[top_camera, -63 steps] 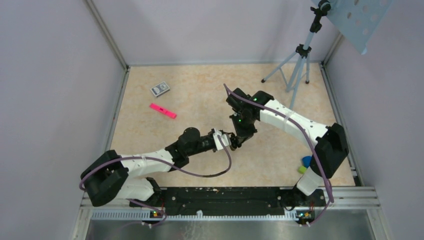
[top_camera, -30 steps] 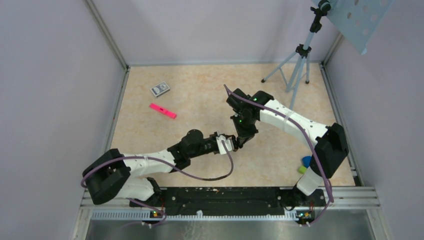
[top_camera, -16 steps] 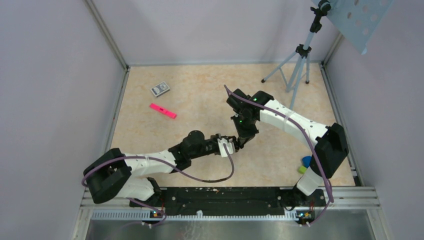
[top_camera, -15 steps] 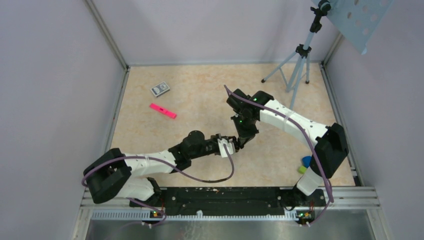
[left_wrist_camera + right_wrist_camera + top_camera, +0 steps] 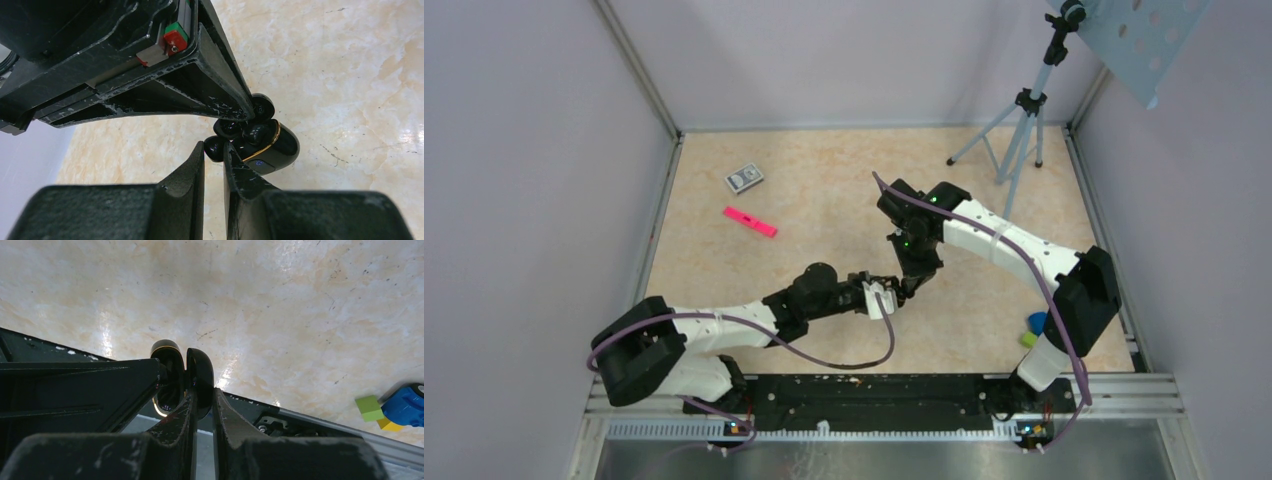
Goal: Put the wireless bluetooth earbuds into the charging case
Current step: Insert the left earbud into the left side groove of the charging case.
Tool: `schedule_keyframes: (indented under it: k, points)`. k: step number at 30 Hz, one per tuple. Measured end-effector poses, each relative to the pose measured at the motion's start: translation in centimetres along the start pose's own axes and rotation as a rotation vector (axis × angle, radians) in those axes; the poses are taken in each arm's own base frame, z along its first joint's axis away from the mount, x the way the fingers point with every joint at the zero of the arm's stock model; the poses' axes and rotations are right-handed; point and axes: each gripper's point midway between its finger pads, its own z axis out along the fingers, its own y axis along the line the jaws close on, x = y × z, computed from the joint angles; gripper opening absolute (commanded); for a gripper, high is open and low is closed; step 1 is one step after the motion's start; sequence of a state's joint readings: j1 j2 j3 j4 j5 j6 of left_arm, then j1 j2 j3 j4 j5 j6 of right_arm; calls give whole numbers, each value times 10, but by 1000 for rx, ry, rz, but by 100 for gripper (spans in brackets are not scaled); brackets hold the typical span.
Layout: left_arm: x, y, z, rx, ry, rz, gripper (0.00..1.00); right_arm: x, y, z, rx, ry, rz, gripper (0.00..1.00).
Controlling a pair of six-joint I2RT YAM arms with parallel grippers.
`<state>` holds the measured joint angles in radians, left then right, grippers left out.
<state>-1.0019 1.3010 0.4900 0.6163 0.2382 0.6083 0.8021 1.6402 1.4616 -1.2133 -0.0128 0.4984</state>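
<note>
Between the tips of the left tool (image 5: 214,145), which are pinched together on it, sits a small dark glossy earbud (image 5: 215,150). Just beyond, at about two o'clock from those tips in the left wrist view, the charging case (image 5: 280,146) lies open on its side, its gold rim (image 5: 274,139) and blue light (image 5: 257,163) turned toward the bud. Whether it rests on the worktop (image 5: 350,75) I cannot tell. The right tool (image 5: 201,396) reaches in from ten o'clock and is clamped on the lid (image 5: 200,371), holding the mouth apart. Other dark rounded shapes crowd the mouth; whether one is a seated bud I cannot tell.

The step in hand looks like seating this bud. Doing it well probably means turning the bud so that it lines up with a free well, easing it slowly toward two o'clock, and letting go only once it sits flush. The right tool should hold steady, since any twist of the lid could shift the wells or let the glossy shell slip. Room is tight, so the two tools' fingers may knock.
</note>
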Motion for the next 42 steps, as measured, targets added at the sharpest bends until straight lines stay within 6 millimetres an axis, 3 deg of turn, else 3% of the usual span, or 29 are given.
schedule_keyframes:
  k: [14, 29, 42]
  points:
    - [-2, 2, 1, -17, 9, -3, 0, -2, -2, -3, 5, -22, -11, 0]
    - [0, 10, 2, -46, 52, -40, 0, -16, -6, -5, 80, -165, -107, 0]
    - [-7, 22, -1, -104, 57, -100, 0, -22, -8, -15, -13, -442, -110, 0]
